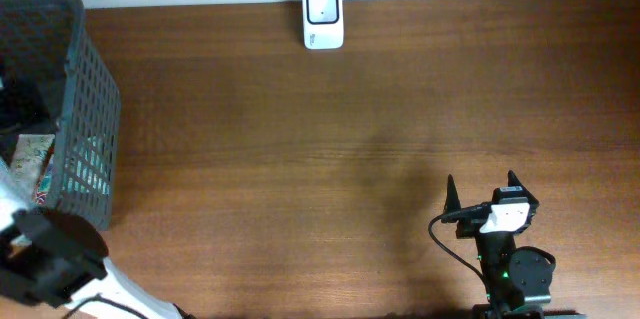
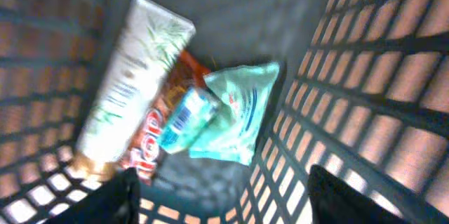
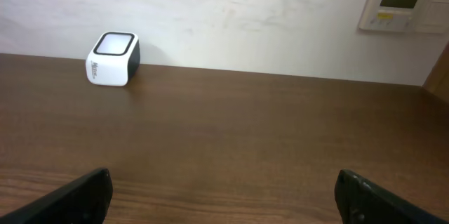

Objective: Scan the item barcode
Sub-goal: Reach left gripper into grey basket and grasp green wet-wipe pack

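In the left wrist view, items lie heaped on the floor of a dark mesh basket [image 2: 365, 76]: a long white tube [image 2: 133, 83], a red packet [image 2: 151, 147], a teal pouch [image 2: 242, 112] and a small blue-and-white pack [image 2: 186, 119]. My left gripper [image 2: 223, 176] hangs above them inside the basket, open, with nothing between its fingers. No barcode can be made out. The white barcode scanner [image 1: 323, 16] stands at the table's far edge, also visible as scanner [image 3: 113, 58]. My right gripper [image 1: 481, 181] rests low over the table near the front right, open and empty [image 3: 224, 178].
The basket [image 1: 90, 109] occupies the table's left end, and the left arm [image 1: 50, 254] reaches from the front-left corner. A white wall runs behind the brown table [image 1: 300, 159]. A wall panel [image 3: 401, 1] hangs at the upper right.
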Controlling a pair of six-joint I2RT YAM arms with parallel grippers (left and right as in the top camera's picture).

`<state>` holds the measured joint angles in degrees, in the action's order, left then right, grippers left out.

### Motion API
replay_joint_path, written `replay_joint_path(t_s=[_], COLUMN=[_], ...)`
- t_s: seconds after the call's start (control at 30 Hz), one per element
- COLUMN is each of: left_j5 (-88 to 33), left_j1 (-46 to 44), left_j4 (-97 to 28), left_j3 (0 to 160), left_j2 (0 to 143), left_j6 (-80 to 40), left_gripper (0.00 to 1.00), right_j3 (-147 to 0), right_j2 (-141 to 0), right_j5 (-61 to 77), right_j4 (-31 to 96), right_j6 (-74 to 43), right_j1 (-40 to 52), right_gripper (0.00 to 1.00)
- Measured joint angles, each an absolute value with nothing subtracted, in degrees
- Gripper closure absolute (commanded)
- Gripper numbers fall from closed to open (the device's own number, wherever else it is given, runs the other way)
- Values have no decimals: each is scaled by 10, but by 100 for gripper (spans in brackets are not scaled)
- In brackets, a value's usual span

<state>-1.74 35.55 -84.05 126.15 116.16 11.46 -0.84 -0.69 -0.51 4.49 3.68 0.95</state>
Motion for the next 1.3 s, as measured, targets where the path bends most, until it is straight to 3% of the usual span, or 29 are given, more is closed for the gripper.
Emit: replay_joint_path(t_s=[0.07,0.1,0.17,0.27,0.37,0.67,1.0,1.23,1.3], left_j5=[-18,-18,-18,-22,-45,-71,-52,-14,-1], left_j1=[357,358,359,360,360,360,360,360,360], left_j4=[-856,-863,-870,-876,-877,-879,-823,-740,-717], left_j3=[1261,1261,1261,1261,1261,1254,1145,1063,1047], left_j2=[1197,1212,1235,1254,1259,1261,1263,1263,1263], left_j6=[115,112,109,111,111,111,110,110,111], left_gripper=[4,14,23,23,50,48,53,44,46], right_j3=[-8,-8,-8,-8,-8,-8,-8,-8,-8], right_j2=[-7,-7,-7,-7,-7,-7,-7,-7,-7], right_j5=[-5,-5,-5,-5,-5,-5,-5,-5,-5], right_j4=[45,45,45,45,45,45,45,45,45], right_j6=[37,37,37,37,37,37,37,37,37], right_j1=[10,9,10,9,10,10,10,9,10], right_gripper=[1,1,1,1,1,1,1,1,1])
